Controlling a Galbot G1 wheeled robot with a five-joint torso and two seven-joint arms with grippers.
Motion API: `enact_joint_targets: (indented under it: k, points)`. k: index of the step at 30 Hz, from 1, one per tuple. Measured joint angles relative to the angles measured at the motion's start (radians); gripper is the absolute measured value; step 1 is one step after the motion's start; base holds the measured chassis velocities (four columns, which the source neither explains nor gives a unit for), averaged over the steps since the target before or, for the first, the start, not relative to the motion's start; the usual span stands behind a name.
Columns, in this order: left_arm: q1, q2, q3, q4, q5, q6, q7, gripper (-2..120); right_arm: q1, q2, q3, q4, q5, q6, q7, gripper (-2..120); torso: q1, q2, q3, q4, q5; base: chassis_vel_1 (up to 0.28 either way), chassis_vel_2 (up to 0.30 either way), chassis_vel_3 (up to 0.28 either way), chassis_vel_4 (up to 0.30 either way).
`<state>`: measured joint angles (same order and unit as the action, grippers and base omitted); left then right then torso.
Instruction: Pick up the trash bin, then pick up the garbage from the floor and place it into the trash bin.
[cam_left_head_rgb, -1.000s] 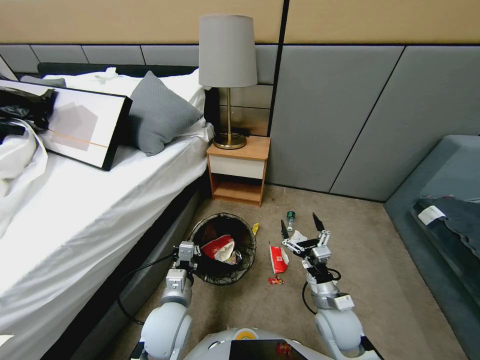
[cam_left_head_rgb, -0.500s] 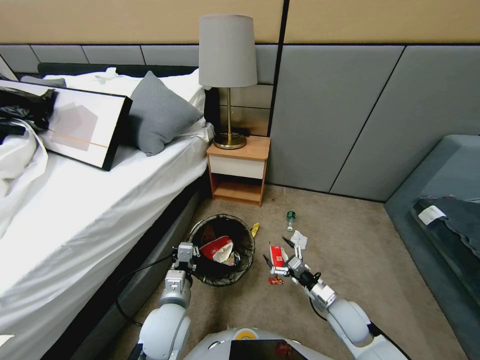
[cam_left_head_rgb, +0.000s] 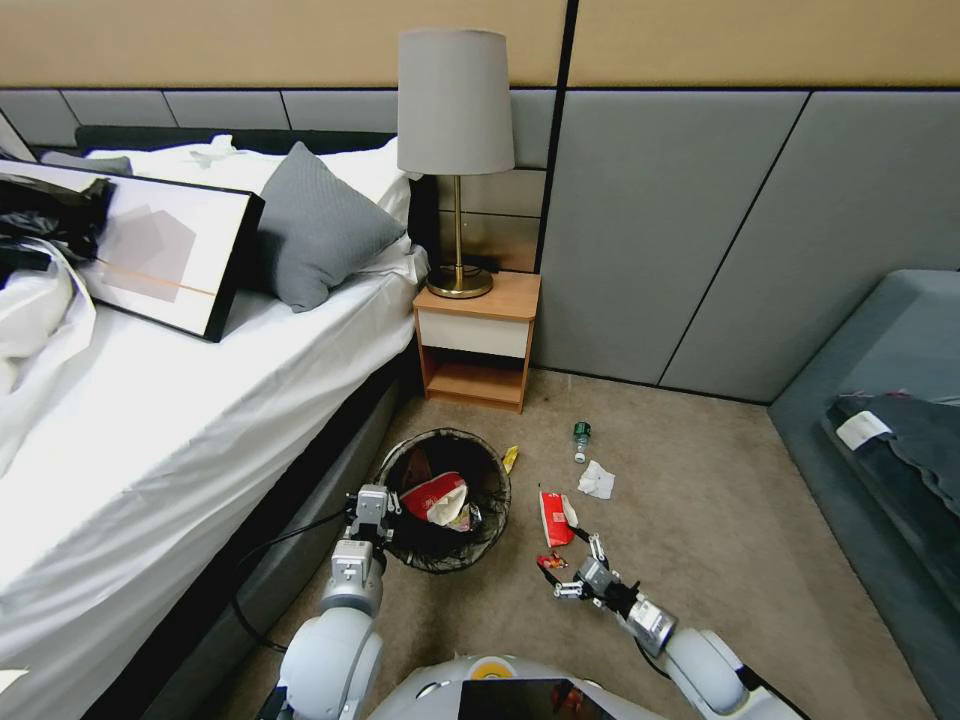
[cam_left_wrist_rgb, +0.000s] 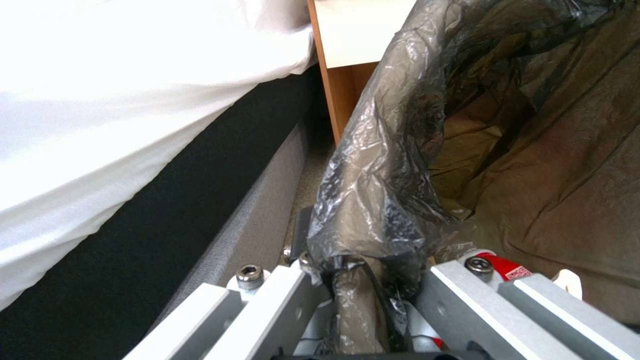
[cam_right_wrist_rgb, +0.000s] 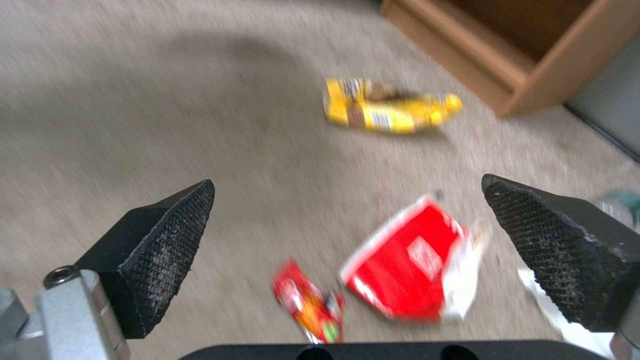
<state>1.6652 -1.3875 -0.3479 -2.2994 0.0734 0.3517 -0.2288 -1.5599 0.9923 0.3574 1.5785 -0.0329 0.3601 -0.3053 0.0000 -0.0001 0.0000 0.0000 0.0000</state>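
The trash bin, a round bucket lined with a black bag, stands on the floor by the bed and holds a red-and-white packet. My left gripper is shut on its left rim, and the bag-covered rim sits between the fingers. Garbage lies to the right of the bin: a red-and-white packet, a small red wrapper, a white tissue, a green-capped bottle and a yellow wrapper. My right gripper hangs open, low beside the small red wrapper, with the red packet beyond it.
The bed runs along the left, close to the bin. A wooden nightstand with a lamp stands at the wall behind. A grey sofa closes off the right side. Open carpet lies between the litter and the sofa.
My right arm has dropped and drawn back toward me, from above the tissue down to the small red wrapper, fingers still open. The left gripper and the bin have not moved.
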Motion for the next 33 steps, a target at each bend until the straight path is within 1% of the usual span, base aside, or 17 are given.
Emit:
enact_joint_targets:
  k: [2, 6, 10, 21, 33]
  points:
    - [0.0, 0.0, 0.0, 0.0, 0.0, 0.0, 0.0, 2, 0.006, 0.003, 0.0, -0.011, 0.0, 0.004, -0.005, 100, 0.0, 0.0, 0.0, -0.0001, 0.0001, 0.0, 0.0, 0.0, 0.0]
    - [0.002, -0.003, 0.0, -0.003, 0.002, -0.001, 0.0, 2, 0.05, 0.024, 0.001, -0.104, -0.003, 0.033, -0.033, 100, 0.0, 0.0, 0.0, 0.0001, 0.0001, 0.0, 0.0, 0.0, 0.0]
    - [0.004, -0.003, -0.002, -0.005, 0.003, -0.001, 0.0, 2, 0.066, 0.031, -0.007, -0.149, -0.003, 0.037, -0.025, 100, 0.0, 0.0, 0.0, 0.0, -0.0001, 0.0, 0.0, 0.0, 0.0]
    - [0.006, -0.004, 0.0, -0.006, 0.008, -0.002, 0.0, 2, 0.107, 0.066, -0.017, -0.219, -0.007, 0.042, -0.016, 100, 0.0, 0.0, 0.0, 0.0001, 0.0, 0.0, 0.0, 0.0, 0.0]
    - [0.013, -0.003, 0.0, -0.007, 0.01, -0.003, 0.0, 2, 0.154, 0.129, -0.041, -0.301, 0.038, 0.027, -0.016, 100, 0.0, 0.0, 0.0, 0.0001, 0.0, 0.0, 0.0, 0.0, 0.0]
